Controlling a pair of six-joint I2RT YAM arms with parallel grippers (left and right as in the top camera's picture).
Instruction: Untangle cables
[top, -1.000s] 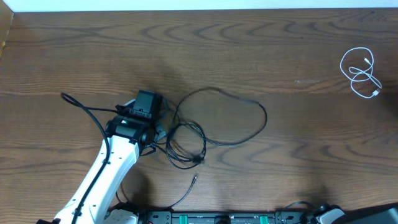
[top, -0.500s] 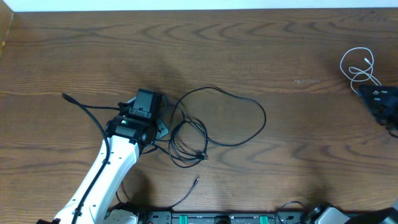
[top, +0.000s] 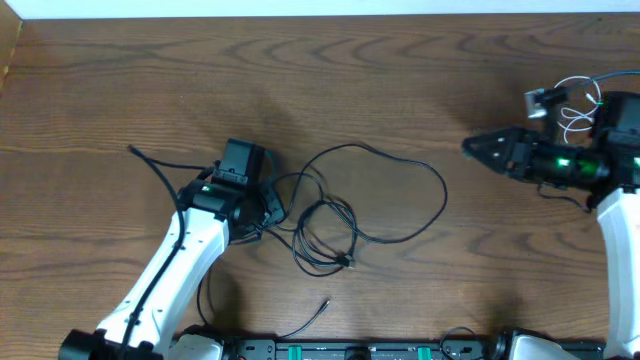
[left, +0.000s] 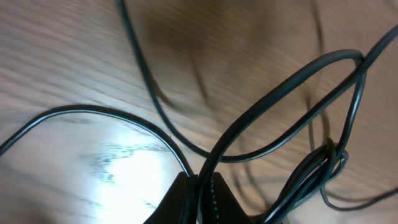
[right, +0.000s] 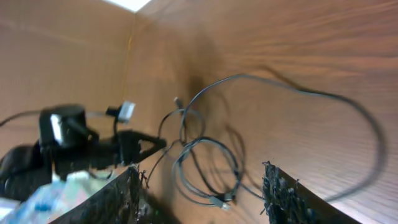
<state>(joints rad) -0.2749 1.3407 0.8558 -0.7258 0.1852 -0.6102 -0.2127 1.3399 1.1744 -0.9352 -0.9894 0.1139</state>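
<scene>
Left gripper is held above the worktop at the left edge of the black cables; the left wrist view is showing its jaws together, clamped on one black strand where two strands are crossing, evidently to anchor that side of the tangle so that the rest can be drawn away from it; right gripper is hovering above the worktop at the right, pointing left toward the tangle but well apart from it; its jaws are standing apart with nothing between them, which reads as preparation for taking a strand; the large loop is lying open and flat, reaching toward the right arm, and is judged the easiest part for it to take; the tight coil is sitting just beside the left gripper, with several turns overlapping, and is judged the knotted part remaining; one free end is lying near the front edge; the white cable is resting at the far right, partly hidden behind the right arm, apart from the black ones and apparently already separated; the untangling is judged to be partly done only.
</scene>
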